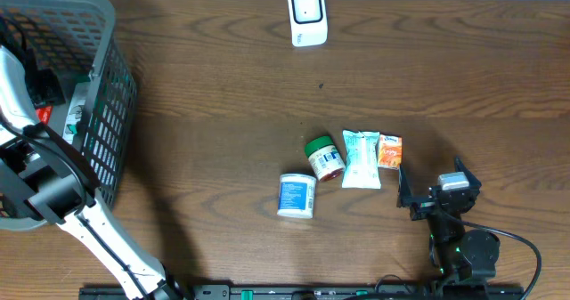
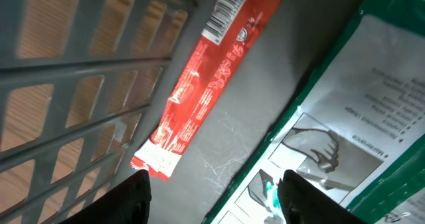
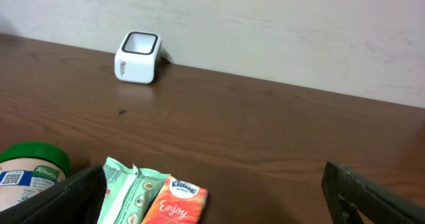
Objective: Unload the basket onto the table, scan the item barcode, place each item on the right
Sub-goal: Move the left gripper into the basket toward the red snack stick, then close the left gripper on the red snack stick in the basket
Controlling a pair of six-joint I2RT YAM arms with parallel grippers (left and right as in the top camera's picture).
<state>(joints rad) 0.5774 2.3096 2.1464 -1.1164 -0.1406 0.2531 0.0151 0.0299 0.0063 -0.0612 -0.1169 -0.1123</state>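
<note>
— Where is the left gripper [image 2: 214,184] now?
— It is inside the grey basket [image 1: 107,33], with its camera looking at the basket floor. Its fingers [image 2: 136,197] are spread apart and nothing is between them.
— And the item with the code?
— A red wrapper [image 2: 199,98] lies on the basket floor, along the grid wall. Its barcode [image 2: 222,14] faces up at the far end. The near end is close to one finger; I cannot tell if they touch. A green-and-white package [image 2: 352,117] lies beside it.
— What about the right gripper [image 1: 435,189]?
— It is well above the table [image 1: 223,95], fingers wide apart, holding nothing. Near it lie an orange Kleenex pack [image 1: 389,150], a green tissue pack [image 1: 362,158], a green-lidded jar [image 1: 324,157] and a white jar [image 1: 297,195] on its side. The white scanner [image 1: 307,15] stands at the far edge, well apart from them.
</note>
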